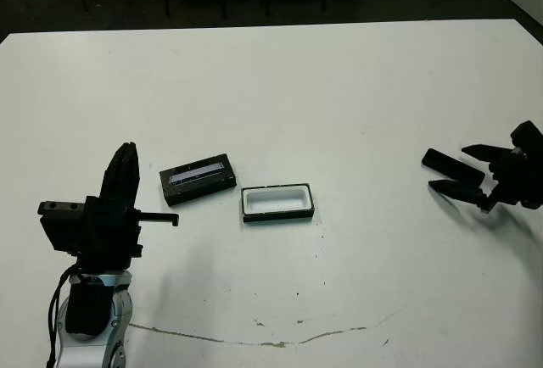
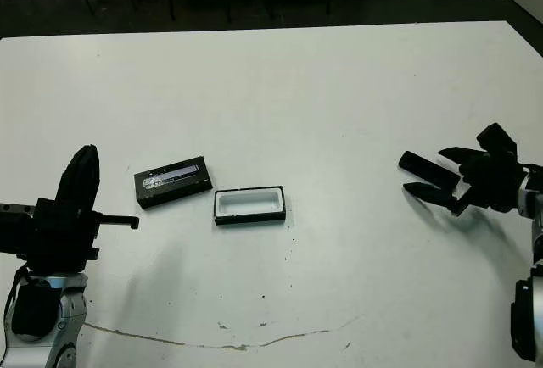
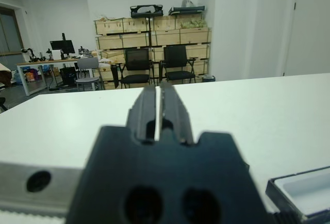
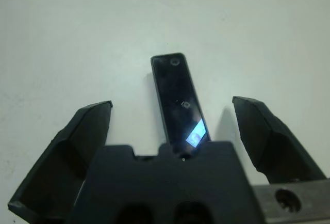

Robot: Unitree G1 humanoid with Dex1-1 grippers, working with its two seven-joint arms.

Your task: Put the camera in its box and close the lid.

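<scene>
Camera: glossy black bar | right claw spread over it | left claw pressed together

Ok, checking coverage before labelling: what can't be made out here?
Right wrist view: the camera has its near end behind the right gripper's body.
Head views: the camera cannot be told from that gripper's fingers.
Left wrist view: the box is cut off by the picture's edge.

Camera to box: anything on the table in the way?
Nothing visible. The camera lies under the right gripper, and only bare table separates it from the open box. The lid sits on the box's far side.
</scene>
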